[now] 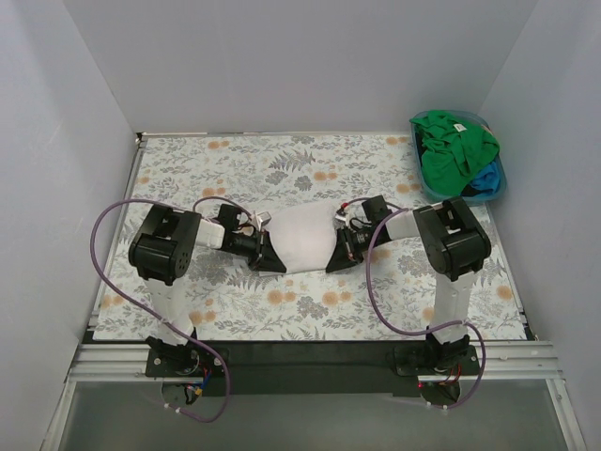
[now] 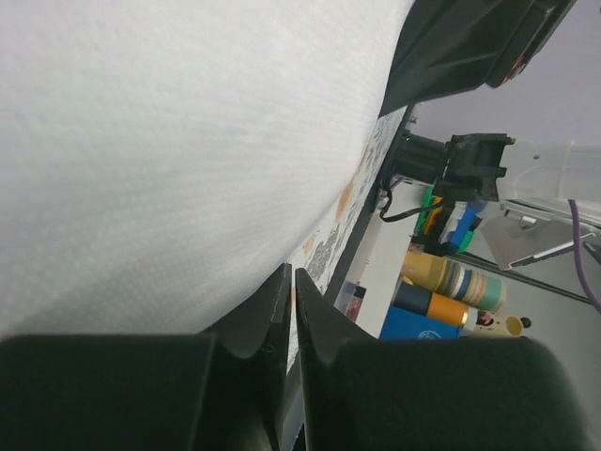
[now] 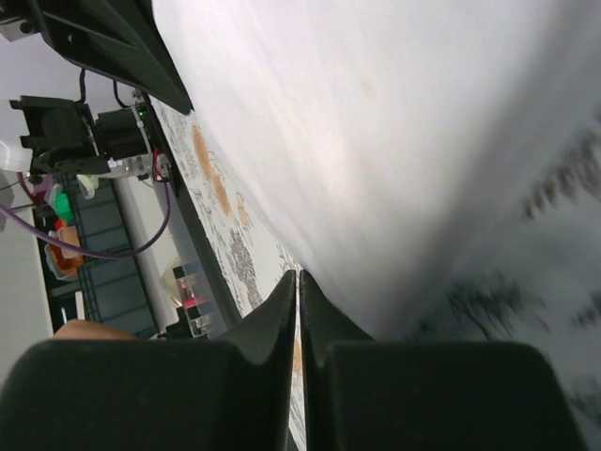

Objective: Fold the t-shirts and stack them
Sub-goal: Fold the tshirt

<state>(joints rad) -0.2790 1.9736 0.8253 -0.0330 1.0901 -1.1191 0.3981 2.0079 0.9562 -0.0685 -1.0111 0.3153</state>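
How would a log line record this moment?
white shirt: between grippers | left gripper: shut at its edge | right gripper: shut at other edge | green shirts: in bin

Bolted on the long silver aluminium rail (image 1: pixel 310 362), my left arm (image 1: pixel 164 246) and my right arm (image 1: pixel 453 240) are twins. Each has a small black base at the rail with thin red and pale wires, then a pale grey-white link, then a chunky black motor housing with rounded corners farther from the rail. A purple cable (image 1: pixel 101 246) loops wide from my left base, and a second purple cable (image 1: pixel 374 282) from my right. My left gripper (image 2: pixel 293 272) has matte black fingers, blocky at the root and tapering to thin wedge tips; my right gripper (image 3: pixel 298 274) looks the same
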